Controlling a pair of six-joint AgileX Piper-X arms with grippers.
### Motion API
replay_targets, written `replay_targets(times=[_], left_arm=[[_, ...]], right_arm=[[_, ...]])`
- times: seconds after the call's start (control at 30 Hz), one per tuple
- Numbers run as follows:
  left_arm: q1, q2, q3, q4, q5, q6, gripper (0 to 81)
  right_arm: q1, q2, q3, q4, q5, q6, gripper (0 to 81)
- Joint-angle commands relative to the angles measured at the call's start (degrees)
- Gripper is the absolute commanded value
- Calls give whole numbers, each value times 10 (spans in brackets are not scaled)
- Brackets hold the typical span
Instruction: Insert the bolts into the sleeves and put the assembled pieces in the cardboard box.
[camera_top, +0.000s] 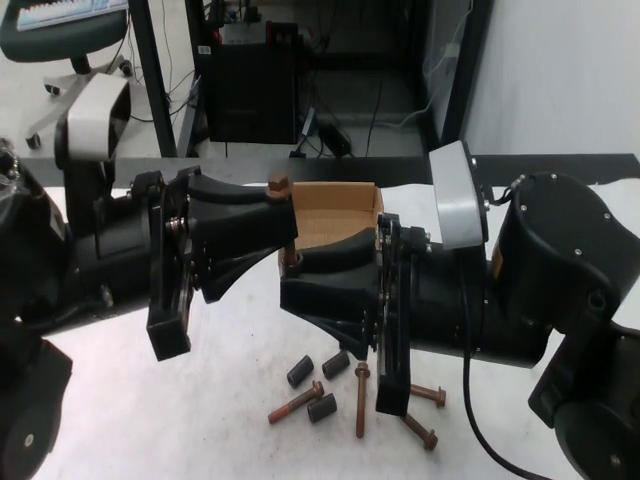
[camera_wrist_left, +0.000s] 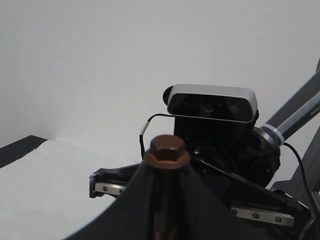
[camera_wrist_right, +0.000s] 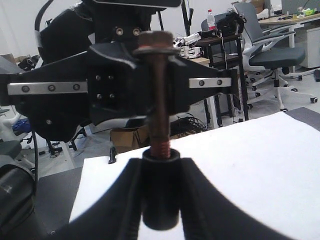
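Clamping a bolt (camera_wrist_left: 166, 151), the left gripper (camera_top: 284, 225) holds its tip at the mouth of a sleeve (camera_wrist_right: 161, 187) pinched in the right gripper (camera_top: 290, 283).

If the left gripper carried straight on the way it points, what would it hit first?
Most likely the right gripper, which faces it closely while holding the sleeve under the bolt; depth is hard to judge.

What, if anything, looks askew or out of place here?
Nothing stands out. The bolt in the left gripper looks in line with the sleeve in the right gripper, its tip at the sleeve's mouth. Spare bolts and sleeves lie loose on the bench.
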Motion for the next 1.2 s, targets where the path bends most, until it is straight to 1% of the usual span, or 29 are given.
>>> replay_targets(times=[0.0,0.07,0.13,0.2,0.23,0.27,0.3,0.6,0.67,0.73,0.77,0.8,0.87,1.0,1.07,1.17], left_arm=[[-1,-2,-3,-2,16,-2,22],[-1,-2,-3,-2,18,-6,116],[-1,-2,-3,-2,18,-19,249],[-1,-2,-3,-2,11,-36,415],[-1,-2,-3,-2,2,-50,480],[-1,-2,-3,-2,-6,-58,514],[-1,-2,-3,-2,-11,-61,528],[-1,-5,-5,-47,-27,-67,528],[1,-7,-5,-55,-30,-67,498],[9,-12,-5,-55,-42,-65,411],[17,-14,-5,-55,-45,-59,336],[27,-18,-5,-55,-54,-49,238],[48,-26,-5,-55,-65,-26,2],[90,-37,-5,-53,-73,-15,3],[105,-39,-5,-47,-70,-15,3],[115,-39,-2,-32,-70,-15,3]], right_arm=[[-8,-6,-6,-16,13,4,8],[-8,-6,-6,-16,13,4,8],[-8,-6,-6,-16,13,4,8],[-8,-6,-6,-16,9,4,8],[-8,-6,-6,-16,9,4,8],[-8,-6,-6,-16,9,4,8],[-8,-6,-6,-16,9,4,8],[-18,-6,-6,8,2,4,8],[-22,-6,-6,10,-1,4,8],[-28,-6,-6,10,0,4,8],[-33,-6,-6,10,0,4,8],[-39,-6,-6,10,0,4,8],[-55,-6,-6,15,-3,4,8],[-92,-6,-20,66,6,5,8],[-109,-6,-44,140,47,-34,8],[-128,4,-103,293,143,-99,8]])
